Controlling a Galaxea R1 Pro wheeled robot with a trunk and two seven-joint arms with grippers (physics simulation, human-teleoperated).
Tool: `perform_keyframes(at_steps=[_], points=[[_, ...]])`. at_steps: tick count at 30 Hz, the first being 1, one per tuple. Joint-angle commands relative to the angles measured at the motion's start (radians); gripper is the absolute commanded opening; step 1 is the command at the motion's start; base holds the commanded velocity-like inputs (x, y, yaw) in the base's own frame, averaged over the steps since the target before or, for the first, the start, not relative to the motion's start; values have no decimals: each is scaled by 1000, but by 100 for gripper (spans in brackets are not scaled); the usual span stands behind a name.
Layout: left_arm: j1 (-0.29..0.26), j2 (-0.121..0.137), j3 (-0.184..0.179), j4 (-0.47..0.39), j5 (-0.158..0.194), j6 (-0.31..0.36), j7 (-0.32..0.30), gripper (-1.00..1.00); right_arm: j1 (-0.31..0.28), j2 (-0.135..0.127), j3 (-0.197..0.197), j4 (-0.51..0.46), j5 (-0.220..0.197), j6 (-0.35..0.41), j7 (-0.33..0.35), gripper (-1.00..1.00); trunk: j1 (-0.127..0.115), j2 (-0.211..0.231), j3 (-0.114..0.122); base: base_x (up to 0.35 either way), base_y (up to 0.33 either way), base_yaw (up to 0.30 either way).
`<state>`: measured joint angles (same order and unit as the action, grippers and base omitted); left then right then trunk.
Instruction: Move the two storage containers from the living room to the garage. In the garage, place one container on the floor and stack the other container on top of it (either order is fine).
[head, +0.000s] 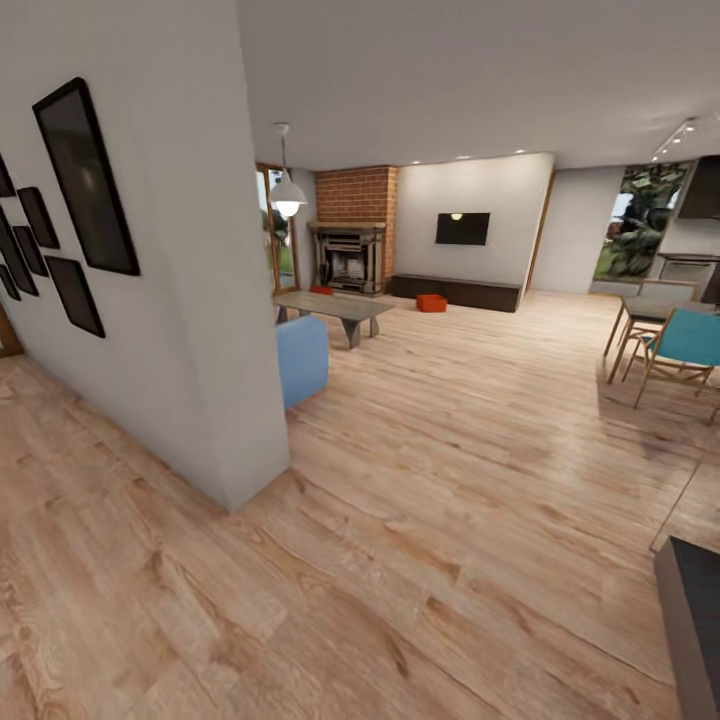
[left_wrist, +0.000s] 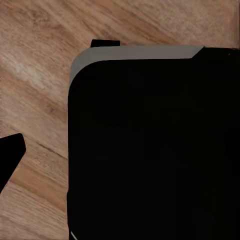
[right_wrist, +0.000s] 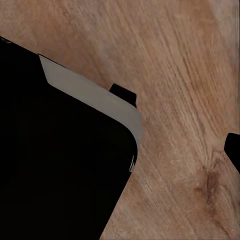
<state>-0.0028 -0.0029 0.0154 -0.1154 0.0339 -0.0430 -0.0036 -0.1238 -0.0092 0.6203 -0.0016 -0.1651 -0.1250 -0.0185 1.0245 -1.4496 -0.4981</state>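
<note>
I am looking down a long room toward the living room at its far end. One red-orange storage container (head: 431, 302) sits on the wood floor in front of the long low dark cabinet (head: 455, 291). A second storage container (head: 321, 290) shows as a small red patch by the fireplace (head: 348, 258), partly hidden behind the grey table (head: 335, 308). Both are far from me. My left gripper (left_wrist: 57, 97) and right gripper (right_wrist: 177, 122) hang open over the plank floor beside my dark base, holding nothing. The garage and its concrete floor are out of view.
A white wall (head: 190, 300) with dark frames juts out at the left, with a blue seat (head: 302, 358) behind its corner. A dining table (head: 655, 310) and teal chair (head: 685, 345) stand at the right. A dark counter edge (head: 695, 620) is at lower right. Wood floor (head: 450, 450) stretches ahead.
</note>
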Motion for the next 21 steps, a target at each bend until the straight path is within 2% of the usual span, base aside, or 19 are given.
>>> perform_keyframes(at_steps=[1,21], points=[[0,0,1,0,4,-3,-1,100,0,0,9,0,-10,-2,-1,100,1,0,-1,322,0,-242],[0,0,1,0,3,-3,-1,100,0,0,9,0,-10,-2,-1,100,1,0,-1,322,0,-241]])
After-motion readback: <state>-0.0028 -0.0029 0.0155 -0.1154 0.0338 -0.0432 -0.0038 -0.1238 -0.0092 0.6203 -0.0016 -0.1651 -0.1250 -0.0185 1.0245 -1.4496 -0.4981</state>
